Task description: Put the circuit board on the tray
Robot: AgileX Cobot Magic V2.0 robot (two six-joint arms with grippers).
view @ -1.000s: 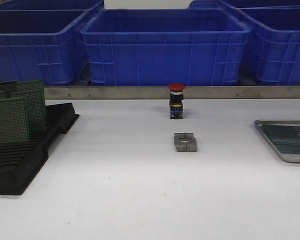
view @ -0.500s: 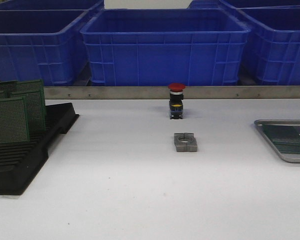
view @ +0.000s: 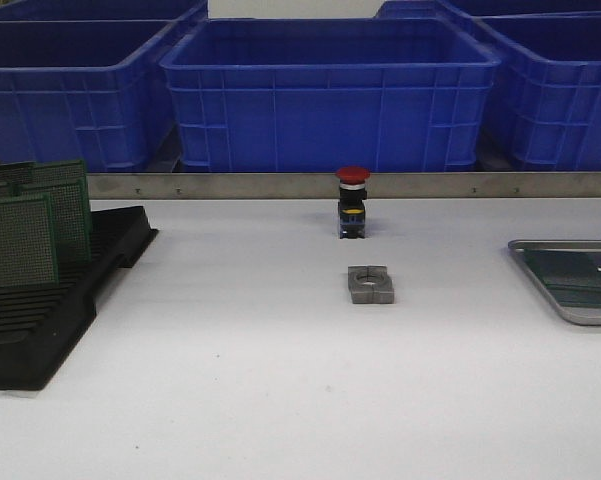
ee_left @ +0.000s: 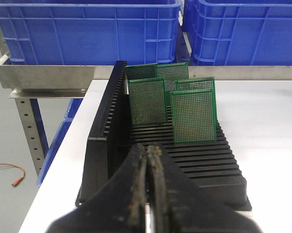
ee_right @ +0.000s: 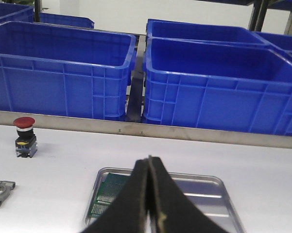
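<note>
Boards (ee_left: 193, 115) stand upright in the black rack (ee_left: 107, 141) — one already lies on the tray (ee_right: 211, 187). Left tool (ee_left: 149, 160) and right tool (ee_right: 149, 167) are both pinched closed, empty. Next pick likely needs the left tool opened and lowered over a board's top edge.

Desk layout: rack to the left, tray to the right, two small parts between them.

On the desk (view: 280, 400), the slotted rack (view: 50, 300) lies at the left edge with several circuit boards (view: 20, 240) standing upright in its slots. The tray (view: 570, 285) lies at the far right edge, well apart from the rack, with a circuit board (ee_right: 107, 194) flat in it. Near the middle, the push button (view: 353, 203) stands behind the metal clamp block (view: 371, 284), the two apart. Behind the desk, beyond a metal rail (view: 300, 185), the crates (view: 330, 90) sit side by side.
</note>
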